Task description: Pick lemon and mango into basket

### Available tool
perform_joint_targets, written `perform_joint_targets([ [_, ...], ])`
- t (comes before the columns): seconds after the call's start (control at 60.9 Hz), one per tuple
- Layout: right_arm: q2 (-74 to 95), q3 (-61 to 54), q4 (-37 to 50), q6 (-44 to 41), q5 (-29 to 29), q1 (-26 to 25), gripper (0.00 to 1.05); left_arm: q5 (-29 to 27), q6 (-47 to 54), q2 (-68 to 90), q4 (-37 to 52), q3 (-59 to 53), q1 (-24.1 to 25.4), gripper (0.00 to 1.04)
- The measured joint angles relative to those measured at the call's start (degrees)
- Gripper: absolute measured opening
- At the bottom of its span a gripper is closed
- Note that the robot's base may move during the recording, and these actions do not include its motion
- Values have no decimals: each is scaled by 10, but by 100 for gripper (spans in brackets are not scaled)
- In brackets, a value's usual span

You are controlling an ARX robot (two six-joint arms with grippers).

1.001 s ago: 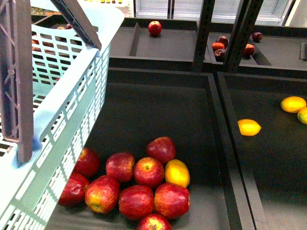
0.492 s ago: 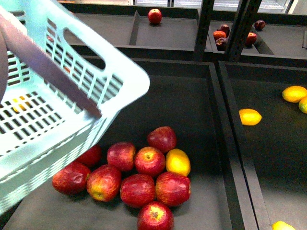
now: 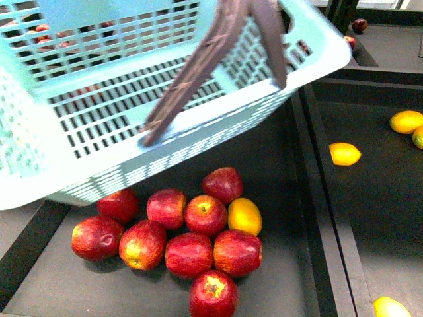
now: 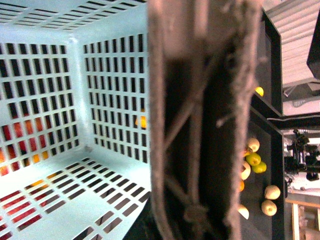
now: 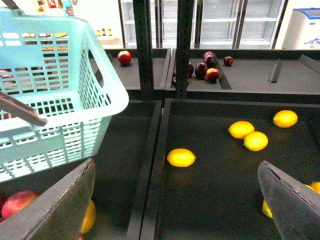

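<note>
Basket (image 3: 218,113) of slotted turquoise plastic tilts over glossy apples (image 3: 188,254); right tool (image 5: 175,200) spread, left tool unseen.

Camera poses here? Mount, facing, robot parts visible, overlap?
Front: on the body, looking down at the tilted basket above red apples; no arm shows.
Left wrist: close on the basket's handle, facing into the basket; no tool discernible.
Right wrist: faces across the bins; the open right tool shows both fingers.
Shared: front and right wrist both show the basket and a yellow fruit.
</note>
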Motion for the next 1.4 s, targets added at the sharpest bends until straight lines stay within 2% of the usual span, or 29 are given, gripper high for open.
perform_joint_targets([
  [0.443,0,0,0,0,0,0,96,42,-2,39,34,33,-88,5],
  [0.837,0,0,0,0,0,0,96,28,-1,39,34,33,-80,5],
  [0.903,17,13,-43,37,-17,-9,96,32,-1,39,34,33,-81,5],
  [1.001,69,21,-64,101,-60,-61,96,35,-2,39,34,33,-82,5],
  [1.133,151,28,9,139,-129,-156,96,36,-2,39,34,33,-83,5],
  [1.264,315,47,169,140,-152,-254,96,33,-1,39,34,33,-83,5],
  [1.395,521,87,344,125,-127,-301,96,33,-1,39,34,33,-83,5],
])
